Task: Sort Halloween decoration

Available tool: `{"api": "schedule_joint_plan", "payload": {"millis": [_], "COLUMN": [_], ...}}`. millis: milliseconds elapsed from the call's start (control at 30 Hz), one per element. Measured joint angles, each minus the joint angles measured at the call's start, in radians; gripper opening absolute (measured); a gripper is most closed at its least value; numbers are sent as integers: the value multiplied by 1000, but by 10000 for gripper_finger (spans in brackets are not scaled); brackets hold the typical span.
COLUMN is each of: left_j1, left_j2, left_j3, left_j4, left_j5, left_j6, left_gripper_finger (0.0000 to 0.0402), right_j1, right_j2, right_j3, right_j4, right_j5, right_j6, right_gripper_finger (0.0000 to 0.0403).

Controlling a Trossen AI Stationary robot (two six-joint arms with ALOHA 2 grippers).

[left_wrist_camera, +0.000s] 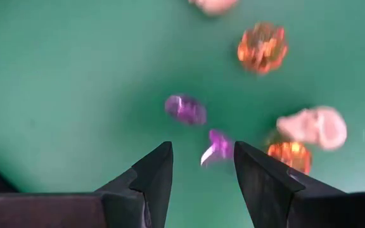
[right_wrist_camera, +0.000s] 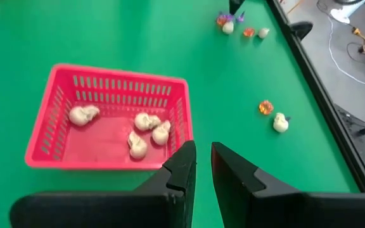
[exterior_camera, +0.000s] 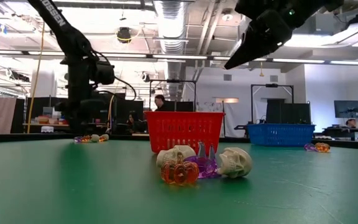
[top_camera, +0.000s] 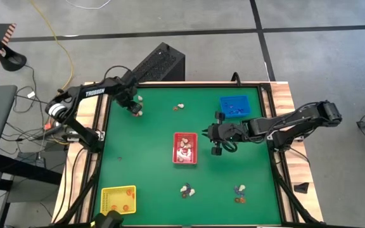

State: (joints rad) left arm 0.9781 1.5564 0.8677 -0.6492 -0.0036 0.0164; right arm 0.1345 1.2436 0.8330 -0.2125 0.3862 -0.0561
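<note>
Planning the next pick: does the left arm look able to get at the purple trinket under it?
Probably yes. The left gripper hangs open right over the purple trinket, nothing covering it, though an orange pumpkin lies close beside it.
</note>
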Motion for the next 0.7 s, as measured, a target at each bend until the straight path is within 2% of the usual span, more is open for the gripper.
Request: {"api": "schedule_joint_plan", "payload": {"millis": [167, 333, 700], "left_j1": [-9, -8, -11], "left_j2": [12, 12, 15], "left_j3": [0, 0, 0], "left_j4": [87, 99, 77], "left_j5": [-10, -106, -76], "left_j6": [-4, -9, -20], "left_gripper_finger": [157, 157, 155], "right_j1": [0, 0, 0], "right_j2": [0, 0, 0], "right_j3": [0, 0, 0], "right_j4": [-14, -14, -14], "right_j5": [0, -1, -4], "right_j6": [3, 3, 6], "right_gripper_finger": [81, 81, 81]}}
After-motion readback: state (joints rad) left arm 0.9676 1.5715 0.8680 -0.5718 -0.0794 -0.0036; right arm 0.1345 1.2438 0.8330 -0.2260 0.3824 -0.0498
